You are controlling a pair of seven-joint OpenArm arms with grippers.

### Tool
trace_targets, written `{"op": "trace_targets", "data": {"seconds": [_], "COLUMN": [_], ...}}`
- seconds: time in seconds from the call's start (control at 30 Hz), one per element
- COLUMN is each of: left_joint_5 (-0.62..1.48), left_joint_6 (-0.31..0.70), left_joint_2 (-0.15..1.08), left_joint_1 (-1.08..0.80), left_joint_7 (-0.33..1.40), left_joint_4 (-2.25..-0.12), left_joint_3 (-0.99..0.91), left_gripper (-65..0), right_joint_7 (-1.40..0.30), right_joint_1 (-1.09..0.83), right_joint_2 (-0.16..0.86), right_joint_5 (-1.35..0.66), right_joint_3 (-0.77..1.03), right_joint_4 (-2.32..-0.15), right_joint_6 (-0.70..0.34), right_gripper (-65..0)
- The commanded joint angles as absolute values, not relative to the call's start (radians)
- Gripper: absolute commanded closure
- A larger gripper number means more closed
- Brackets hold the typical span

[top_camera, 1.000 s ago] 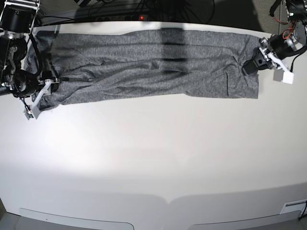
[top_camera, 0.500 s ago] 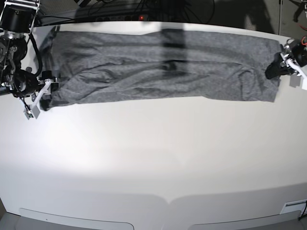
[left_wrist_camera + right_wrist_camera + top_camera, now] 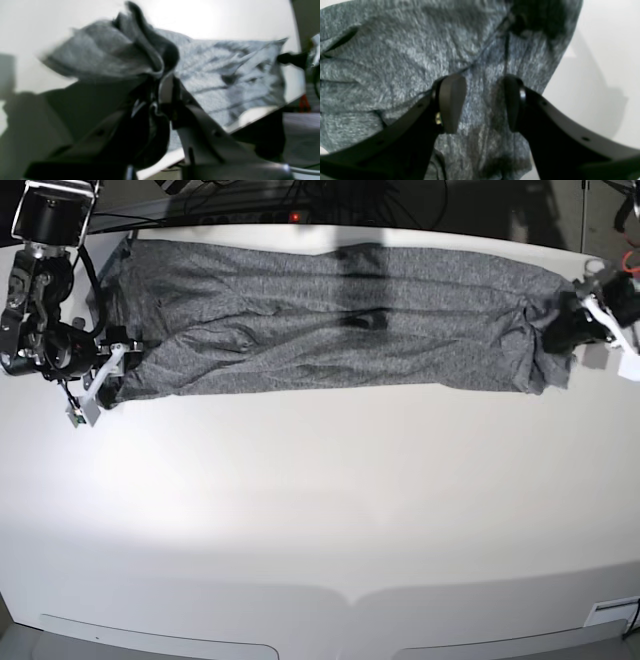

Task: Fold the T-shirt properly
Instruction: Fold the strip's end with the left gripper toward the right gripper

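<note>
Since half a second back, the right end of the shirt (image 3: 340, 320) has slid a bit toward the middle and bunched up, and the left gripper (image 3: 572, 325) came inward with it; over at the other end the right gripper (image 3: 104, 375) has crept up and in a little.

Count-wise: one shirt, two grippers, one table (image 3: 320, 510) — only the left gripper holds anything.

The shirt lies stretched out long and narrow along the far edge of the table, wrinkled, dark grey.

Left gripper (image 3: 160, 82) is clamped tight on a raised wad of cloth (image 3: 120, 57) at the shirt's end — the wrist view shows the fabric pinched up between the jaws and lifted off the table, though it's blurry.

Right gripper (image 3: 480, 102) has its jaws apart, hanging over the shirt (image 3: 395, 60) near its edge. The pads (image 3: 451, 102) show cloth in the gap between them, but I can't tell if they're touching it.
</note>
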State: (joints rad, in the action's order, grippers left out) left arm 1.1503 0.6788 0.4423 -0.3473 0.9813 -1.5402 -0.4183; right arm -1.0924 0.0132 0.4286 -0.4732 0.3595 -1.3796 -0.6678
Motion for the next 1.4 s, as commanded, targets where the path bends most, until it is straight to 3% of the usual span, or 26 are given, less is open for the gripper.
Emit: {"op": "trace_targets", "data": {"seconds": [0.0,0.37,0.53,0.73,1.03,1.37], "left_joint_5": [1.174,1.177,1.108,0.897,0.586,0.475], "left_joint_6": [0.674,0.642,0.622,0.495,0.282,0.268], "left_joint_2": [0.426,0.108,0.095,0.094,0.039,0.005], "left_joint_1": [-0.363,-0.410,-0.410,-0.404,-0.293,-0.213], "left_joint_7": [0.971,1.002,0.971,0.809,0.722,0.716], "left_joint_4": [-1.597,-1.894,-1.894,-1.894,-1.894,-1.893], "left_joint_3": [-0.424,-0.406,-0.242,0.022,0.331,0.401], "left_gripper": [0.0,0.0,0.0,0.0,0.0,0.0], "right_joint_7": [-1.079,-1.076,-1.062,-1.061,-1.061,-1.061], "right_joint_1": [0.030,0.030,0.030,0.030,0.030,0.030], "right_joint_2": [0.442,0.437,0.437,0.437,0.437,0.437], "right_joint_5": [-0.481,-0.482,-0.482,-0.482,-0.482,-0.479], "right_joint_3": [0.366,0.366,0.366,0.366,0.366,0.366], "right_joint_4": [-1.392,-1.392,-1.392,-1.392,-1.392,-1.392], "right_joint_6": [-0.674,-0.674,-0.675,-0.676,-0.675,-0.676], "right_gripper": [-29.3,-29.2,-29.3,-29.3,-29.3,-29.3]}}
